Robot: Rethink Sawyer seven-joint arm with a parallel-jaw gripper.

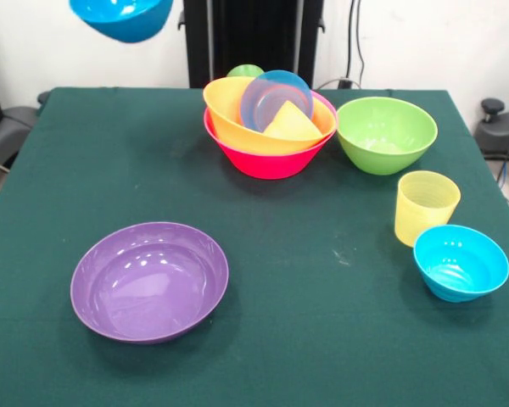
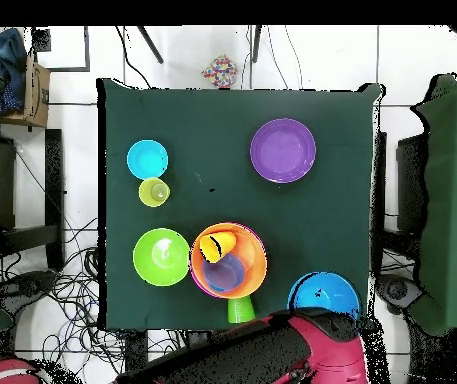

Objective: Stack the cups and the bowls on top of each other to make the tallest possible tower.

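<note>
Medium blue bowl [image 1: 121, 17] hangs lifted at eleven o'clock of the tower [image 1: 269, 127], presumably for stacking; the gripper is closed on it.

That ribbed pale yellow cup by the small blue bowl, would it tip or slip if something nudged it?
The ribbed yellow cup stands upright and is taller than the small blue bowl beside it, so a high push would probably tip it. It looks like thin translucent plastic, likely light enough to slide on the green tablecloth. Its ribs may aid grip.
</note>
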